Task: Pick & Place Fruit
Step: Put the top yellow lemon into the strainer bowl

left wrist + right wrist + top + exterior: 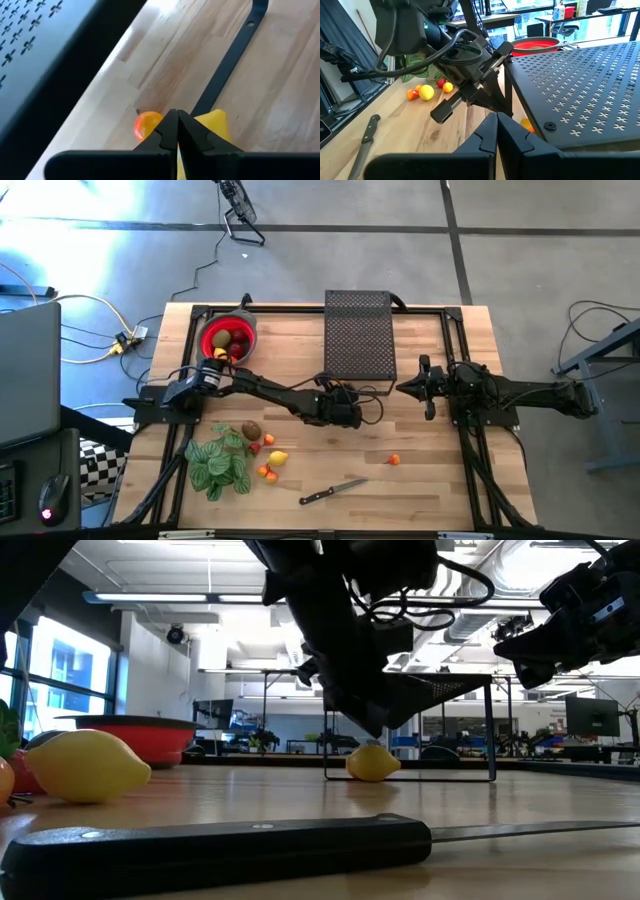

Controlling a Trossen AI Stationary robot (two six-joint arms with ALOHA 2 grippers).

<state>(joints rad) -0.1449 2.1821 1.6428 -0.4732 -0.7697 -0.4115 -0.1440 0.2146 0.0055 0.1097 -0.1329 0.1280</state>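
The left gripper (358,412), fingers pressed together, hovers beside the black mesh stand (359,335), near a lemon (373,762). The right gripper (408,387) waits at the stand's other side, fingers together too.

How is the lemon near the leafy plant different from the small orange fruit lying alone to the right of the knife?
The lemon is yellow and oval with pointed ends; the small orange fruit is orange-red and rounder. The lemon is clearly the larger. The lemon lies in a cluster of fruit beside the leafy plant; the orange fruit lies alone on bare wood. Both rest loose on the table, held by no gripper.

Small fruit (262,452) scattered on the wood, more in the bowl (229,337).
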